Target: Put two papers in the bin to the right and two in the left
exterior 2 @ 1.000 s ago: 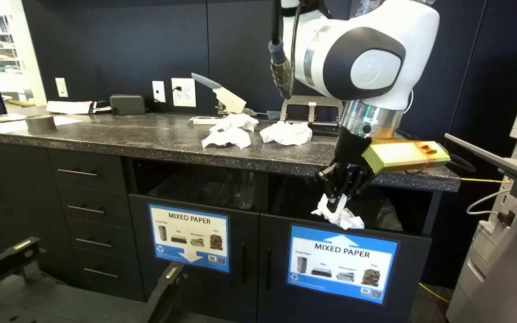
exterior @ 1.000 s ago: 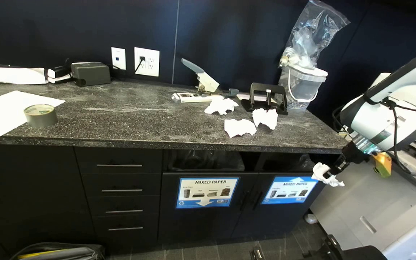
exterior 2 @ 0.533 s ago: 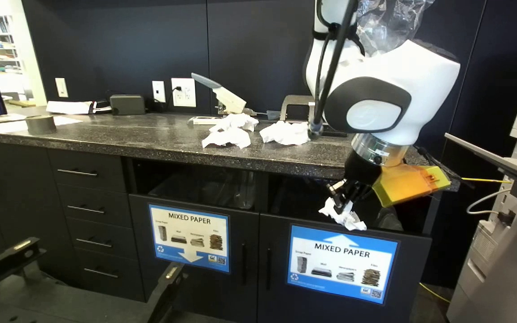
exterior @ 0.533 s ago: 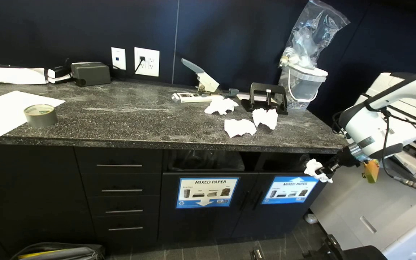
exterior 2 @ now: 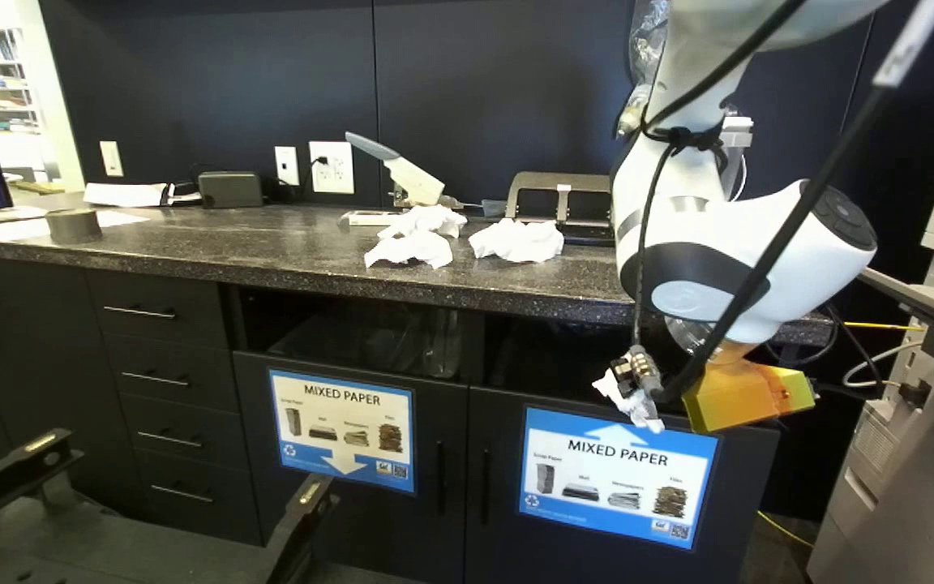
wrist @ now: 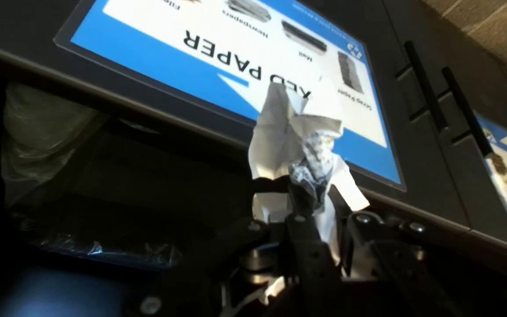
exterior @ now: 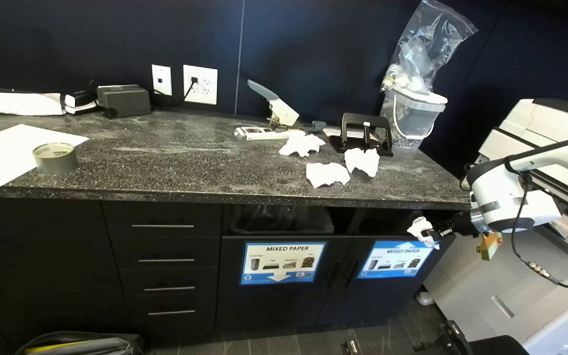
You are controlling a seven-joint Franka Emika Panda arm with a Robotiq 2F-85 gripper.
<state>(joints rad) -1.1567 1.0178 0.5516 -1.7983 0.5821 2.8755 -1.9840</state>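
1. Claw (exterior: 430, 233), one: pressed together on a crumpled paper wad (wrist: 275, 132), pinching it, loose corners sticking out.
2. Paper wad in the claw, one of four: close to the lip of the right bin (exterior 2: 499, 422); above the lip or just outside it, we cannot tell which. With all four wads in sight, we judge that none is delivered and that this would be the first drop.
3. Right bin, mostly blue sign (exterior 2: 619, 478): clear plastic bag (wrist: 42, 132) inside, the rest too dark to read. Due two; the held wad looks meant for it, which would leave one to come.
4. Left bin (exterior 2: 434, 405), pale sign (exterior 2: 343, 430) framed in blue: interior dim, no wad that we can see. Due two, both outstanding by our reckoning.
5. Front wad (exterior: 328, 174), one: on the counter (exterior: 190, 162), nearest its edge. Awaiting pickup.
6. Side wad (exterior: 362, 161), one: just beside the front one, before the hole punch (exterior: 355, 121). Awaiting pickup.
7. Back wad (exterior: 301, 144), one: by the stapler (exterior: 283, 112), touching or not we cannot tell. Awaiting pickup.
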